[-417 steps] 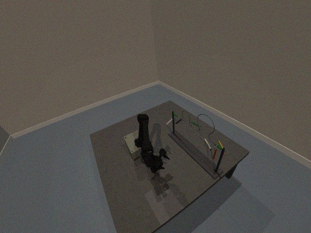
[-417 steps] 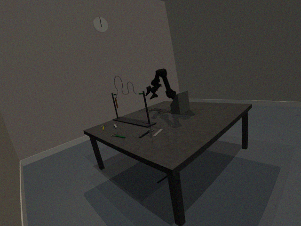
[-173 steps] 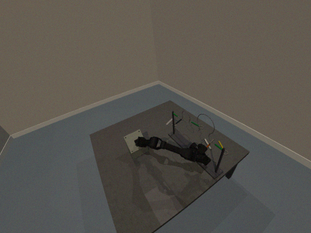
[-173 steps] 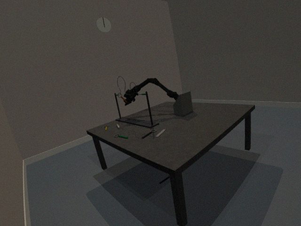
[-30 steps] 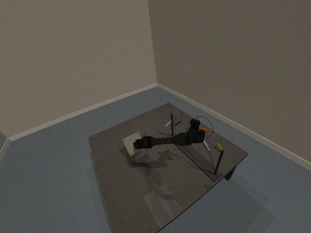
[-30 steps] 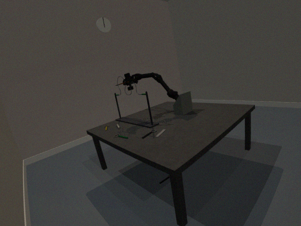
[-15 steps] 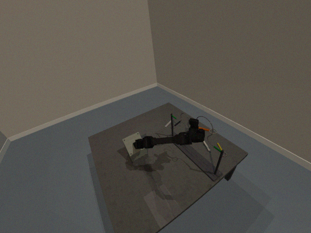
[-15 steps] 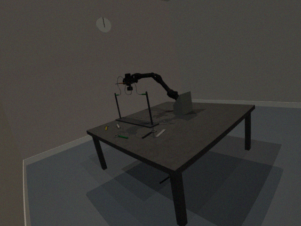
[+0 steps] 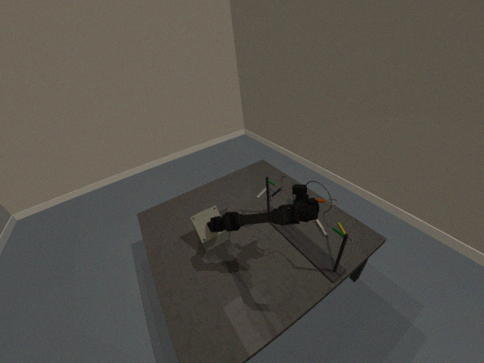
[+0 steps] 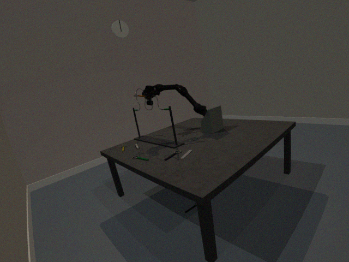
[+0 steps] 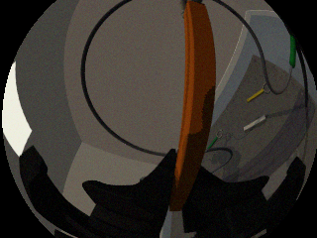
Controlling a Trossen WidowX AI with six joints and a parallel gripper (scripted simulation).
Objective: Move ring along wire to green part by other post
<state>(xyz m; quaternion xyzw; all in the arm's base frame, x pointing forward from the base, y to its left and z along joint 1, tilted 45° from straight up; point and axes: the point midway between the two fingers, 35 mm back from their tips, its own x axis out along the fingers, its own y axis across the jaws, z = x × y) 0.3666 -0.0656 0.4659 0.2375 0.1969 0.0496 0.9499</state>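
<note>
My gripper [image 11: 176, 153] is shut on the orange handle [image 9: 320, 200] [image 10: 140, 96] [image 11: 200, 59], high above the table. The handle points outward to the ring [image 9: 336, 202] [image 10: 134, 95]; the wire's grey part [image 9: 322, 184] [image 10: 139, 89] [image 11: 85, 69] seems to pass through the ring on the outer side of its tall loop. The ring is cut off at the top of the wrist view, and its gap to the wire is too small to tell. One green part [image 9: 338, 231] [image 10: 136, 109] [image 11: 292, 52] joins the near-right post [image 9: 340, 253] [image 10: 136, 122]; the other green part [image 9: 271, 182] [image 10: 167, 108] joins the far post [image 9: 268, 195] [image 10: 172, 125].
The posts stand on a dark board [image 9: 308, 249] [image 10: 157, 141]. On the table lie a yellow-handled ring [image 10: 122, 148] [image 11: 256, 95], a white bar [image 10: 137, 146] [image 11: 255, 123], a green-handled ring [image 10: 143, 158], a black-handled ring [image 10: 170, 155] and a white strip [image 10: 186, 154].
</note>
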